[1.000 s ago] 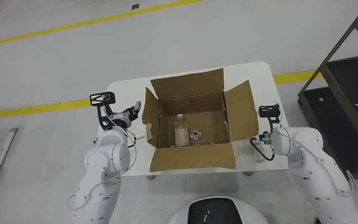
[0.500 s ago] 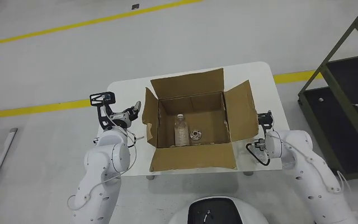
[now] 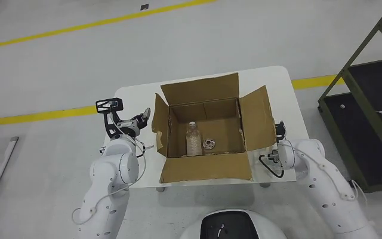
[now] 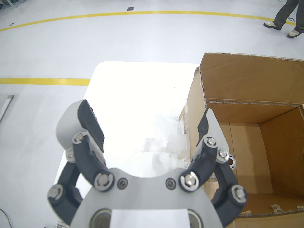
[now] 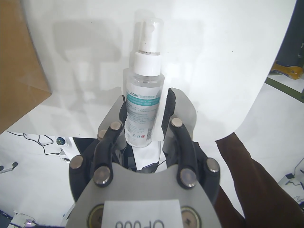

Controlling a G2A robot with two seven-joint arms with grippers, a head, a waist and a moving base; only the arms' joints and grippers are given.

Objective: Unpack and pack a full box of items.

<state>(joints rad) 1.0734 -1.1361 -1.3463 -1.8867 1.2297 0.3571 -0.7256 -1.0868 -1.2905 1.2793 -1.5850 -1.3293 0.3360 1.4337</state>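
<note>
Right claw point(image 5: 147, 96): closing around the spray bottle point(image 5: 144, 84), not yet gripping it, with its fingers point(image 5: 169, 107) flanking the labelled body.
Spray bottle: clear, with a white collar and a transparent cap. The base sits toward the claw's palm and the cap end points away from it, toward the table point(image 5: 190, 36).
Beneath right claw: the white table top close below, near its right front corner. The bottle's shadow falls on it just ahead of the cap.
To right claw's left: the cardboard box point(image 3: 206, 168), open, all four flaps folded outward. Its right flap is just beside the claw, and contact cannot be determined.
Left claw point(image 4: 145, 110): released, its pads wide apart with nothing between them.
Beneath left claw: the left part of the same table.
To left claw's right: the box's left flap, just beside the claw, with the box cavity beyond it.
Inside box: a clear plastic bottle point(image 3: 193, 138) on the floor of the box, cap end toward the far wall. A small round metal part point(image 3: 208, 144) sits just beside it, on the side nearer the right claw.
Beyond right claw, outward: a green rack point(image 3: 352, 77) on the floor, well apart from the table.
Beyond both claws, far side: a yellow floor line point(image 3: 89, 24).
</note>
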